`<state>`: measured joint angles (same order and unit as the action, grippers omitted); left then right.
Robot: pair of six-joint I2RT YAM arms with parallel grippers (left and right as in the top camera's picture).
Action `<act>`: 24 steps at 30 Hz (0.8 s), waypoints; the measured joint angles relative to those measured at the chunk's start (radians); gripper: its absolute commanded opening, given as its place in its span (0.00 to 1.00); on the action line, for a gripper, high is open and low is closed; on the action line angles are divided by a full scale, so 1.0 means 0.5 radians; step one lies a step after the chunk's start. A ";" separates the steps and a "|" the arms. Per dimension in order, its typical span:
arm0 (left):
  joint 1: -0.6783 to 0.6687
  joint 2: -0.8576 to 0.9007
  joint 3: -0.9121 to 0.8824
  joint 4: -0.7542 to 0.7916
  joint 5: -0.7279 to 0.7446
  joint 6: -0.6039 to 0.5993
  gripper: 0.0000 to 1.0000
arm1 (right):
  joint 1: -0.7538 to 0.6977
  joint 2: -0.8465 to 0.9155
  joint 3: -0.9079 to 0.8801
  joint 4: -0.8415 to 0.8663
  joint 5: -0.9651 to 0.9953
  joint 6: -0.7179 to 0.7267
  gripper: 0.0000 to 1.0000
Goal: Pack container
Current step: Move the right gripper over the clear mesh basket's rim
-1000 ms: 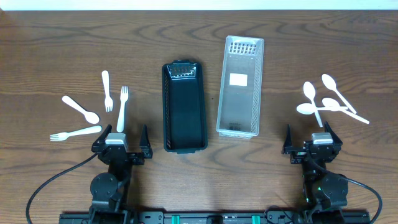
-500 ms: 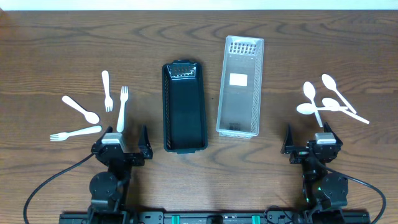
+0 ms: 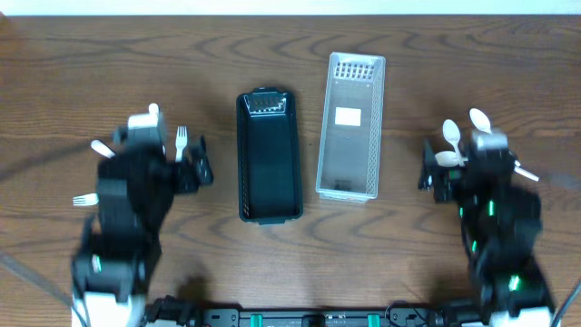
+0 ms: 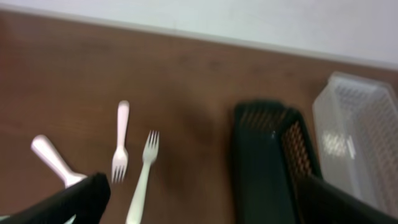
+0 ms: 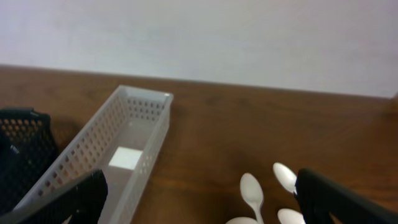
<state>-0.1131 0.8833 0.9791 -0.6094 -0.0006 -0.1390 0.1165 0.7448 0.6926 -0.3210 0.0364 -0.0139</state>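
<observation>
Progress: basically zero, by my read. All cutlery was on the table, nothing in either container.

Left of frame, overhead: white plastic fork (image 3: 180, 138) and a spoon (image 3: 100, 147) poked out around the left arm, and another fork's tines (image 3: 83, 199) showed at lower left. The left gripper (image 3: 157, 156) sat over that cluster with jaws wide and nothing between them. The left wrist view showed its fingers at the two lower corners, with two forks and a spoon beyond.

Centre: the black basket (image 3: 269, 163) was empty. Just right of it, the clear perforated basket (image 3: 349, 136) held only a white label (image 3: 348, 116) on its floor.

Right: the right gripper (image 3: 474, 168) was over the white spoons (image 3: 451, 134), jaws also wide and holding nothing.

Left to do: every pick and every placement.

Hard to read:
- Both arms were motion-smeared overhead, so fingertip positions were approximate.
- Each arm covered part of its pile, so the cutlery count was unconfirmed.
- Both wrist views were soft, and the right one cut the spoons off at the bottom edge.
- I couldn't tell which basket takes what.
</observation>
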 measured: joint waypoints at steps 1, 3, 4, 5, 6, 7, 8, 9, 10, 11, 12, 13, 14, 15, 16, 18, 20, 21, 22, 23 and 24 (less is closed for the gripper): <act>0.000 0.151 0.164 -0.151 0.000 0.000 0.98 | 0.000 0.149 0.156 -0.132 -0.016 -0.002 0.99; 0.000 0.410 0.451 -0.407 0.000 0.000 0.98 | 0.000 0.507 0.546 -0.422 -0.043 0.000 0.99; 0.000 0.541 0.597 -0.541 0.001 0.000 0.98 | 0.000 0.681 0.743 -0.572 -0.052 0.001 0.99; 0.000 0.631 0.697 -0.617 0.001 0.000 0.98 | 0.000 0.867 0.960 -0.739 -0.061 0.001 0.99; 0.000 0.714 0.783 -0.673 0.000 0.000 0.98 | 0.000 1.015 1.131 -0.848 -0.070 0.001 0.99; 0.000 0.791 0.852 -0.712 0.000 0.000 0.98 | 0.000 1.141 1.270 -0.914 -0.079 0.002 0.99; 0.000 0.836 0.883 -0.723 0.001 0.000 0.98 | 0.000 1.259 1.396 -0.978 -0.100 0.005 0.93; 0.000 0.881 0.900 -0.735 0.001 0.000 0.98 | 0.000 1.346 1.485 -1.022 -0.128 0.002 0.67; 0.000 0.918 0.904 -0.759 0.000 0.000 0.98 | 0.000 1.434 1.560 -1.045 -0.172 -0.001 0.29; 0.000 0.952 0.904 -0.793 0.001 0.000 0.98 | 0.000 1.508 1.607 -1.051 -0.228 0.005 0.01; 0.000 0.985 0.904 -0.827 0.000 0.000 0.80 | 0.000 1.575 1.633 -1.052 -0.296 0.004 0.01; 0.000 1.018 0.904 -0.858 0.001 -0.011 0.63 | 0.000 1.618 1.640 -1.054 -0.346 0.005 0.01; 0.000 1.047 0.904 -0.885 -0.001 -0.012 0.53 | 0.000 1.656 1.641 -1.061 -0.391 0.005 0.01; 0.000 1.075 0.904 -0.913 -0.001 -0.016 0.39 | 0.002 1.701 1.641 -1.079 -0.433 0.007 0.01; 0.000 1.100 0.904 -0.939 -0.002 -0.021 0.25 | 0.004 1.740 1.641 -1.102 -0.467 0.018 0.01; 0.000 1.149 0.904 -0.977 -0.005 -0.034 0.12 | 0.033 1.809 1.640 -1.133 -0.502 0.019 0.01; 0.000 1.188 0.904 -0.985 -0.006 -0.039 0.06 | 0.096 1.852 1.641 -1.165 -0.521 0.005 0.01; 0.000 1.209 0.904 -0.989 -0.005 -0.032 0.06 | 0.140 1.868 1.641 -1.189 -0.531 -0.007 0.01; 0.000 1.230 0.904 -0.993 -0.006 -0.028 0.06 | 0.188 1.882 1.641 -1.214 -0.537 -0.026 0.01; 0.000 1.250 0.904 -0.995 -0.006 -0.029 0.06 | 0.247 1.897 1.642 -1.252 -0.542 -0.050 0.01; 0.000 1.273 0.904 -0.997 -0.006 -0.029 0.06 | 0.293 1.903 1.642 -1.283 -0.547 -0.067 0.01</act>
<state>-0.1131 1.5196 1.4311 -1.1080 -0.0036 -0.1535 0.2630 1.6962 1.5135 -0.9623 -0.2371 -0.0475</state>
